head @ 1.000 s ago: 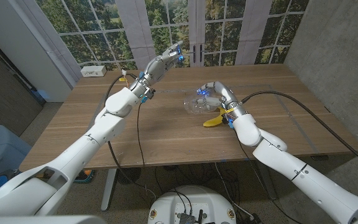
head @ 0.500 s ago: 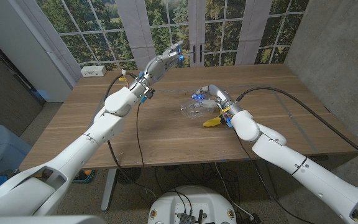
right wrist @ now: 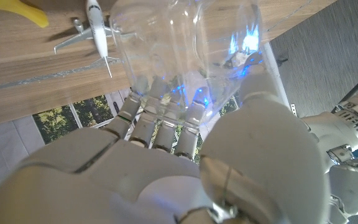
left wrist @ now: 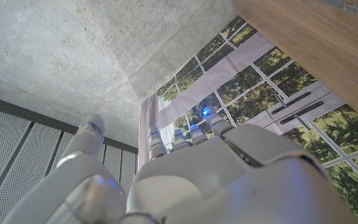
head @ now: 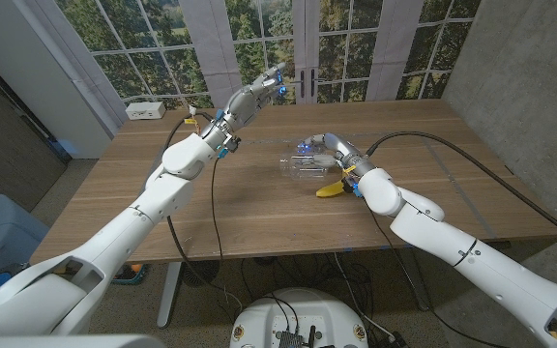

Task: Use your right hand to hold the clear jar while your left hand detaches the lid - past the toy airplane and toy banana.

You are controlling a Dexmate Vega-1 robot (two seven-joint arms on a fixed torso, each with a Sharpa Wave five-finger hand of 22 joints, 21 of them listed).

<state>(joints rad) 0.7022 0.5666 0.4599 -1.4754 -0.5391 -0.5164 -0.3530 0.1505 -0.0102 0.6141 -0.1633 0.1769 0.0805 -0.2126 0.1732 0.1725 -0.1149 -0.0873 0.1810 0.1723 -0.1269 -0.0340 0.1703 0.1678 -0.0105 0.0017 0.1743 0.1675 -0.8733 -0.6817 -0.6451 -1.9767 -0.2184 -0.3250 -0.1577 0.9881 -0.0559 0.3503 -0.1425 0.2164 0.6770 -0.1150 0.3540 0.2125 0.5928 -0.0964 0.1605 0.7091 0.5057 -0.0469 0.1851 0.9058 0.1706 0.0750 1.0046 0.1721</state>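
Note:
My right hand wraps its fingers around the clear jar, which tilts over the middle of the wooden table. In the right wrist view the jar is held by the fingers, with the toy airplane and the yellow toy banana on the wood beyond it. The banana lies just in front of my right wrist. My left hand is raised over the table's far side, well apart from the jar. Its fingers are stretched out with nothing in them. I cannot make out the lid.
A white box sits at the table's far left corner. A black cable hangs from my left arm across the table. Windows stand behind the far edge, and a grey wall rises to the right.
My right hand has carried the jar slightly to the left and its arm has swung inward. My left hand has stayed raised in the same place.

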